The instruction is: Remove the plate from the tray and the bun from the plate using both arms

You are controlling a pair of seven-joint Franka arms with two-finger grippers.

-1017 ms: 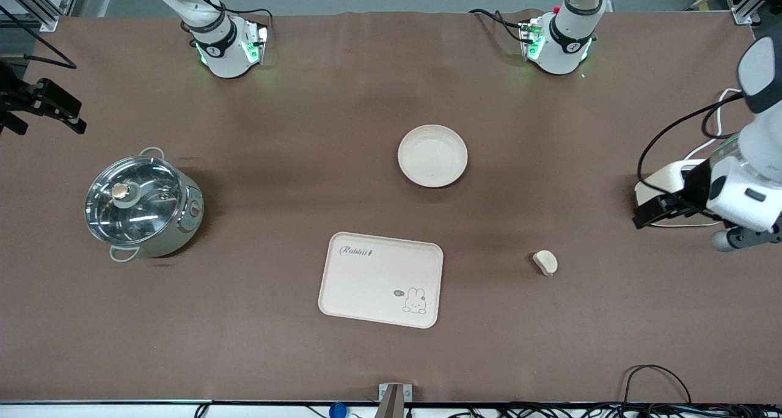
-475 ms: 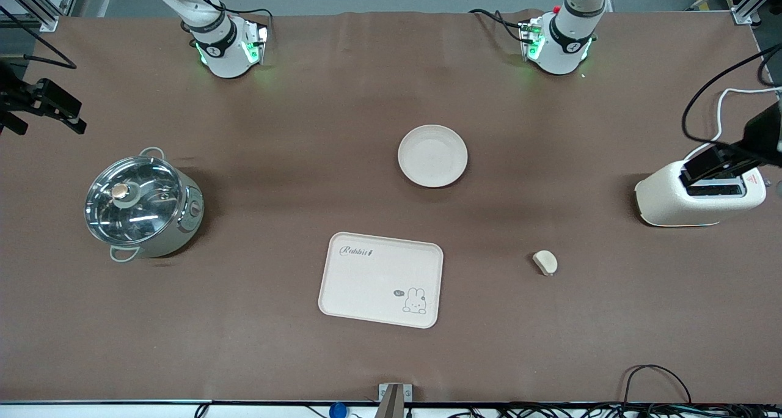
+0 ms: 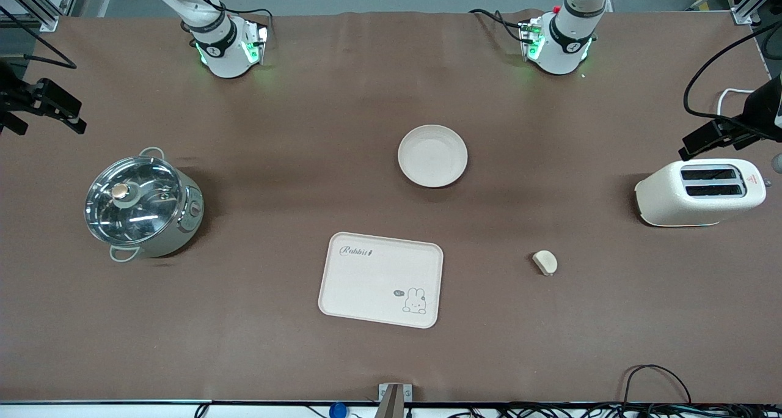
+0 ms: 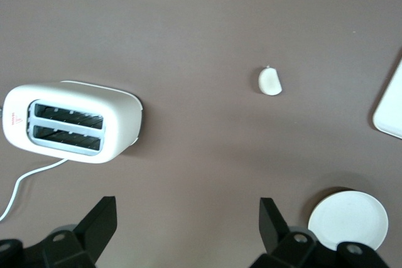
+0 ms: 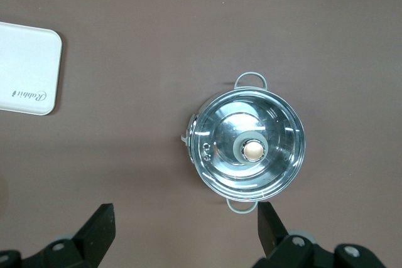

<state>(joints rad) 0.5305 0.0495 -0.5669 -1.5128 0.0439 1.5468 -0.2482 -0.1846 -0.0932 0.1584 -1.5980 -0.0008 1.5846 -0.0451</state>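
Note:
The round cream plate point(image 3: 432, 156) lies on the brown table, mid-table. It also shows in the left wrist view point(image 4: 347, 219). The small pale bun point(image 3: 544, 262) lies nearer the front camera, toward the left arm's end, and shows in the left wrist view point(image 4: 270, 81). My left gripper point(image 4: 188, 218) is open and empty, high over the table beside the toaster; it shows at the edge of the front view point(image 3: 708, 138). My right gripper point(image 5: 186, 224) is open and empty, high over the table by the pot, at the right arm's end point(image 3: 61, 109).
A cream rabbit tray point(image 3: 380, 280) lies nearer the front camera than the plate. A steel pot with a glass lid point(image 3: 142, 203) stands at the right arm's end. A white toaster point(image 3: 701, 192) with its cord stands at the left arm's end.
My left arm has drawn back from over the toaster toward the table's edge, so the toaster now shows whole. The right arm, plate and bun have not moved.

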